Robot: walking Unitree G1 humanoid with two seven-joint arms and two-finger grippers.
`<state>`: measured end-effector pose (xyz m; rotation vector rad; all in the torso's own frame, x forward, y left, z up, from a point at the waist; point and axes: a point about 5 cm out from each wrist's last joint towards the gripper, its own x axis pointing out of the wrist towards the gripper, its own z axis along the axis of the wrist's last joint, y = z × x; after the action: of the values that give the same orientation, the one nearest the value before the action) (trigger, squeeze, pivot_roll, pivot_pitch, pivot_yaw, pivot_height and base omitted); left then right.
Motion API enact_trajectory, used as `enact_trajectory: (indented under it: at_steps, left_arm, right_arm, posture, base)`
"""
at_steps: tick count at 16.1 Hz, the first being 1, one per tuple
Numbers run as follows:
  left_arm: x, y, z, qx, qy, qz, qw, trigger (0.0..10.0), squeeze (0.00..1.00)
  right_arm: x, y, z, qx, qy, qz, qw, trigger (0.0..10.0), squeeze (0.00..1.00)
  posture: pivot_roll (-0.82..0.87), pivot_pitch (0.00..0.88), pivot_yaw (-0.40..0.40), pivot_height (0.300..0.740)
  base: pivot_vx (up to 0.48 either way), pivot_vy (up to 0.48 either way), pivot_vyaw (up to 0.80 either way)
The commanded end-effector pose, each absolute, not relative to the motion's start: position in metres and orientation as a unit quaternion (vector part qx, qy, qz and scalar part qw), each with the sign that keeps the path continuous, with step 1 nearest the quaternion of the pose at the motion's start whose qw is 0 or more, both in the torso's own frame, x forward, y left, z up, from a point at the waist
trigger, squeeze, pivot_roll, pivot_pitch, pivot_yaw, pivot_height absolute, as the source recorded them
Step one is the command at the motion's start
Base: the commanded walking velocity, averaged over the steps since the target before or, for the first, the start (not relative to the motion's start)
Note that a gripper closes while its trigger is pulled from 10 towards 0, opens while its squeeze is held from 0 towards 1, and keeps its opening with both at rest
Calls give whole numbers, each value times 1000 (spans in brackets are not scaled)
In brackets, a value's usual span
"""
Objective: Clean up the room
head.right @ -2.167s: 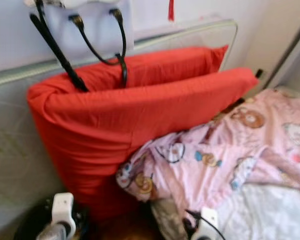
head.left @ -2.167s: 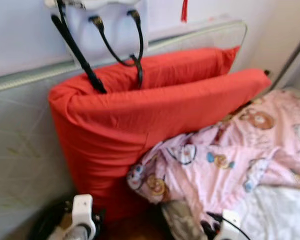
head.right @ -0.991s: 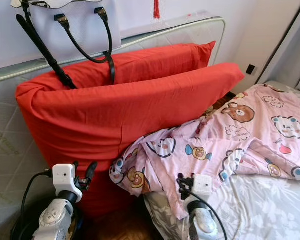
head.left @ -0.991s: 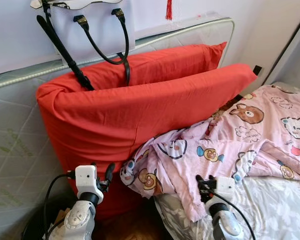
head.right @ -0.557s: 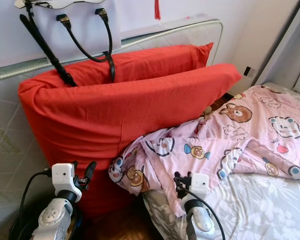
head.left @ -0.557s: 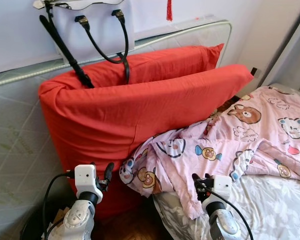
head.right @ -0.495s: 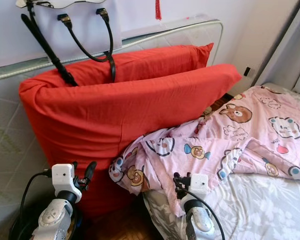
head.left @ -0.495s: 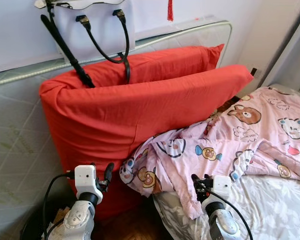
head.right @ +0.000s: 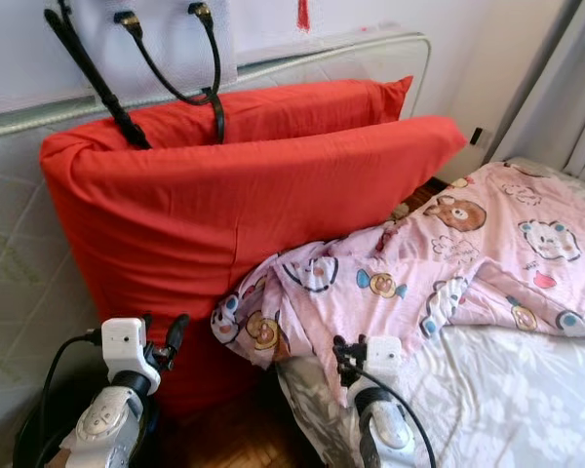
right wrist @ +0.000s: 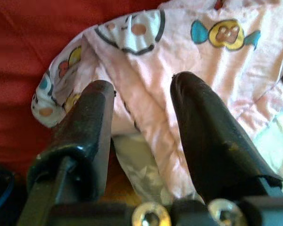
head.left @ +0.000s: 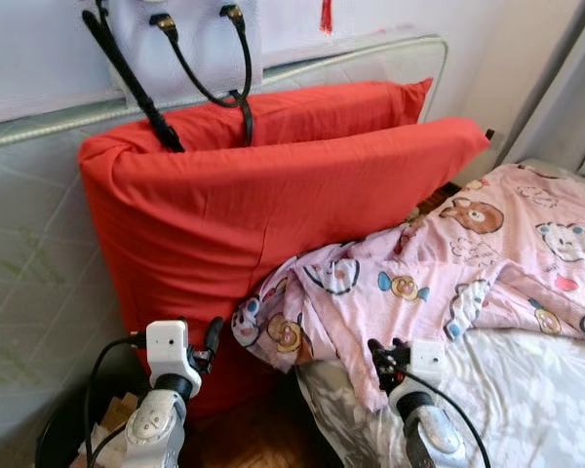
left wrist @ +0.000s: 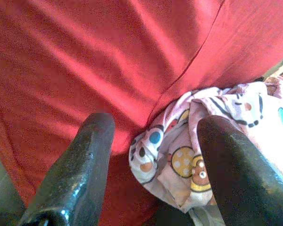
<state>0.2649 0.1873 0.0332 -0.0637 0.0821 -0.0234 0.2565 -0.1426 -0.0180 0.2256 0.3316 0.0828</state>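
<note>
I have the pink cartoon-print blanket (head.left: 439, 283) straight ahead of my right gripper (right wrist: 141, 101), its crumpled corner hanging off the near edge of the bed (head.left: 546, 390) and bunched against the big red cushion (head.left: 273, 214). The blanket's long run goes away to my right across the bed, so the loose corner is the end nearest me, and the right arm looks the closer one to it; my left gripper (left wrist: 153, 136) faces mostly red cushion, with that same corner just off to its inner side. Both grippers are spread apart and hold nothing. The blanket is thin, soft cotton, rumpled into folds, so I judge it will pinch easily but drag unevenly. The cushion is a long, plump slab in smooth red fabric, leaning against a quilted mattress (head.left: 39, 283) stood on edge. A white handbag (head.left: 175, 39) with black straps hangs above it. The bed sheet under the blanket is pale grey with a floral print
</note>
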Motion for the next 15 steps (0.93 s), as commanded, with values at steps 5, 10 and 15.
enact_trajectory:
  at_steps: [5, 10, 15]
  left_arm:
    - [265, 185, 34, -33, 47, -16, 998, 10000, 0]
    - [265, 183, 35, -35, 47, -21, 998, 10000, 0]
    - [266, 181, 36, -39, 48, -26, 998, 10000, 0]
  right_arm:
    - [258, -138, -16, 120, 161, 57, 978, 10000, 0]
    - [257, -136, -18, 124, 169, 66, 976, 10000, 0]
    - [256, -134, -19, 119, 173, 77, 975, 10000, 0]
  posture:
    - [30, 29, -78, 646]
    - [34, 30, -76, 646]
    - [35, 28, -77, 646]
  base:
    - [0, 0, 0]
    - [0, 0, 0]
    - [0, 0, 0]
